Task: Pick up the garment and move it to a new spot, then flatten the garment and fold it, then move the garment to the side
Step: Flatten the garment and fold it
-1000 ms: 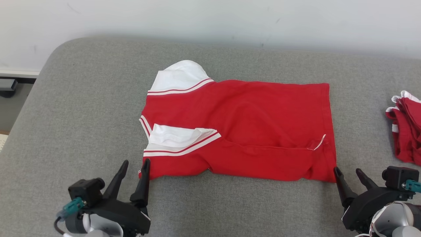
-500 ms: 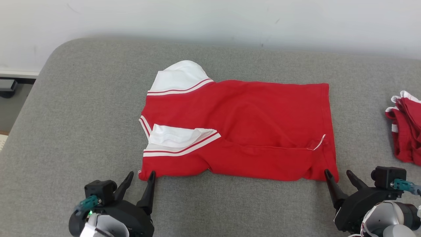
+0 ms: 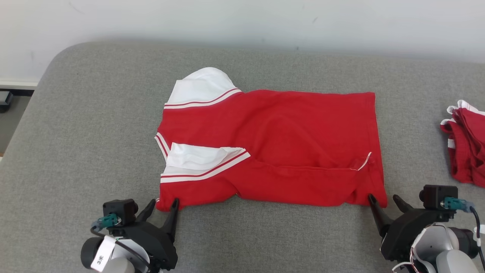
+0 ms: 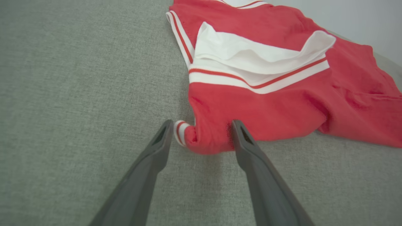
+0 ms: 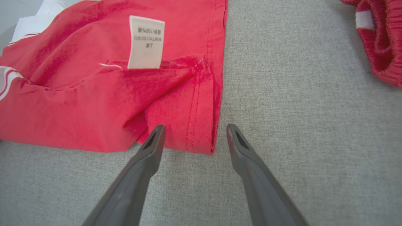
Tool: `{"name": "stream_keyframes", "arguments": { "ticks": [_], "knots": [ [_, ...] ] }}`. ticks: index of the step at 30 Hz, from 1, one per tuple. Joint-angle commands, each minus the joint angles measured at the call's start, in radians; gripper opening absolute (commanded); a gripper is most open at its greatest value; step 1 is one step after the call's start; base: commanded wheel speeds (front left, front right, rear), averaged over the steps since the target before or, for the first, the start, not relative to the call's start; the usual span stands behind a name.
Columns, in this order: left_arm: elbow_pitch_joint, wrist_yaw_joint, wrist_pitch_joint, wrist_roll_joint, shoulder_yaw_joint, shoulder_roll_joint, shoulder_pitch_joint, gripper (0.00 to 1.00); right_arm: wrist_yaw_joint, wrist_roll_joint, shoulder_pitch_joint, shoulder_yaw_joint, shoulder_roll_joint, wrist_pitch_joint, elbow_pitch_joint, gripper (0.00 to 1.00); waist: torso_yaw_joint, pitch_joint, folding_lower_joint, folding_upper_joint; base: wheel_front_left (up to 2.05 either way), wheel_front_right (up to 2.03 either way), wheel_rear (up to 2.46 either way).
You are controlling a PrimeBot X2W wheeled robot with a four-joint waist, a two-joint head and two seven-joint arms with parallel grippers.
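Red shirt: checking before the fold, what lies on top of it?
A white sleeve folded onto the red shirt, and a white label. Whatever lies under them is covered.

Before me lies a grey padded surface [image 3: 94, 132], woven cloth with a rounded far-left corner. Behind it stands a pale wall [image 3: 242, 19] with a few faint scuffs. On my right, at the edge of the head view, a crumpled heap of red cloth [image 3: 466, 148] with white trim rests on the grey fabric. Far left, below a white skirting strip [image 3: 17, 84], a dark object [image 3: 3, 103] sits against the wall, too cut off to name
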Motion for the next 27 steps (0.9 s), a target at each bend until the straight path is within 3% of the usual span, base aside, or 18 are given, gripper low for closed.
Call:
{"name": "stream_keyframes", "arguments": {
  "ticks": [1,3,5,7,9,13,14,16,17,18,19,22,24,27],
  "knots": [
    [0.010,-0.004,0.003,-0.007,-0.001,0.001,-0.015,0.89,0.000,0.004,-0.018,0.003,-0.003,0.006,0.007,1.00,-0.002,0.002,0.0000,0.0000,0.00,0.00,0.00],
    [0.020,-0.007,0.001,-0.010,-0.001,0.000,-0.022,0.83,0.000,0.003,-0.026,0.003,-0.003,0.010,0.018,1.00,-0.003,0.006,0.0000,0.0000,0.00,0.00,0.00],
    [0.030,-0.008,-0.001,-0.012,-0.002,-0.002,-0.026,0.83,0.000,-0.005,-0.038,0.005,-0.002,0.021,0.030,1.00,-0.004,0.008,0.0000,0.0000,0.00,0.00,0.00],
    [0.040,-0.013,0.002,-0.013,-0.005,-0.005,-0.032,0.73,0.000,-0.005,-0.049,0.007,-0.003,0.029,0.038,1.00,-0.004,0.011,0.0000,0.0000,0.00,0.00,0.00],
    [0.049,-0.016,0.001,-0.017,-0.006,-0.007,-0.038,0.49,0.000,-0.001,-0.057,0.008,-0.003,0.039,0.045,1.00,-0.004,0.012,0.0000,0.0000,0.00,0.00,0.00],
    [0.065,-0.018,-0.005,-0.021,-0.008,-0.011,-0.045,0.36,0.000,0.013,-0.070,0.018,-0.003,0.051,0.049,1.00,-0.005,0.015,0.0000,0.0000,0.00,0.00,0.00],
    [0.068,-0.020,-0.005,-0.022,-0.009,-0.012,-0.047,0.32,0.000,0.015,-0.071,0.019,-0.003,0.052,0.050,0.93,-0.005,0.016,0.0000,0.0000,0.00,0.00,0.00],
    [0.075,-0.023,-0.007,-0.023,-0.011,-0.012,-0.051,0.25,0.000,0.014,-0.073,0.021,-0.003,0.059,0.051,0.69,-0.004,0.017,0.0000,0.0000,0.00,0.00,0.00],
    [0.078,-0.024,-0.007,-0.024,-0.011,-0.012,-0.053,0.15,0.000,0.014,-0.073,0.020,-0.003,0.061,0.052,0.50,-0.004,0.017,0.0000,0.0000,0.00,0.00,0.00],
    [0.082,-0.023,-0.006,-0.025,-0.012,-0.013,-0.055,0.06,0.000,0.013,-0.072,0.019,-0.003,0.063,0.053,0.43,-0.004,0.017,0.0000,0.0000,0.00,0.00,0.00],
    [0.085,-0.024,-0.007,-0.027,-0.012,-0.013,-0.056,0.00,0.000,0.011,-0.070,0.019,-0.003,0.065,0.053,0.38,-0.004,0.017,0.0000,0.0000,0.00,0.00,0.00],
    [0.094,-0.033,-0.006,-0.033,-0.014,-0.014,-0.059,0.00,0.000,0.010,-0.064,0.015,-0.003,0.068,0.050,0.24,-0.005,0.017,0.0000,0.0000,0.00,0.00,0.00],
    [0.100,-0.033,-0.007,-0.035,-0.015,-0.014,-0.061,0.00,0.000,0.011,-0.060,0.013,-0.003,0.073,0.051,0.00,-0.006,0.017,0.0000,0.0000,0.00,0.00,0.00],
    [0.105,-0.037,-0.011,-0.040,-0.015,-0.016,-0.061,0.00,0.000,0.013,-0.058,0.011,-0.003,0.081,0.049,0.00,-0.007,0.017,0.0000,0.0000,0.00,0.00,0.00]
  ]
}}
